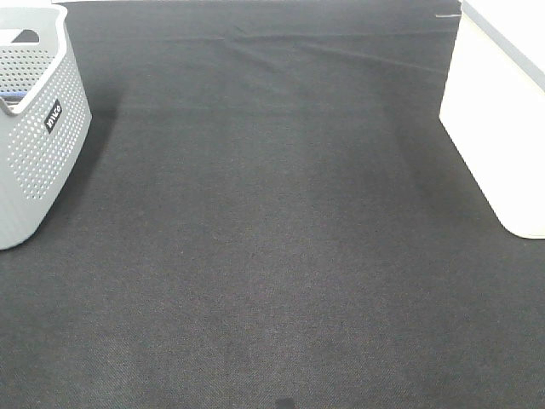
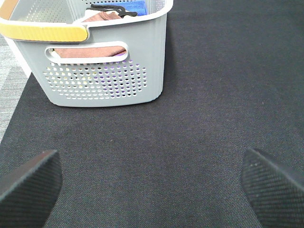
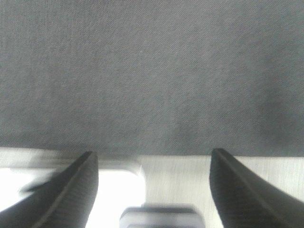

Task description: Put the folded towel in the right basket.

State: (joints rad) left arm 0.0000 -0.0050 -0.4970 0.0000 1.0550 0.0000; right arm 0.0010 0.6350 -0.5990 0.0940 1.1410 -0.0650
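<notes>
Exterior high view is showing 2 baskets on 1 dark cloth: 1 grey perforated basket sitting at abt 9–10 o'clock, and 1 white basket standing at abt 2–3 o'clock, its inside not showing. The two are lying well apart w/ only cloth between them. Neither of my arms is showing in this view.

My left gripper is hovering over the cloth w/ jaws spread wide and holding nothing; 2 black textured fingertips are showing at the pic's lower corners. Ahead of it the grey basket is sitting, w/ a yellow-orange handle on its rim. Inside I'm counting 1 reddish-brown towel, showing thru the side slot, 1 blue cloth and 1 black item I can't id.

My right gripper is only partly open, empty, over the cloth's edge; pale blurry shapes are lying under it and I can't tell what they are.
</notes>
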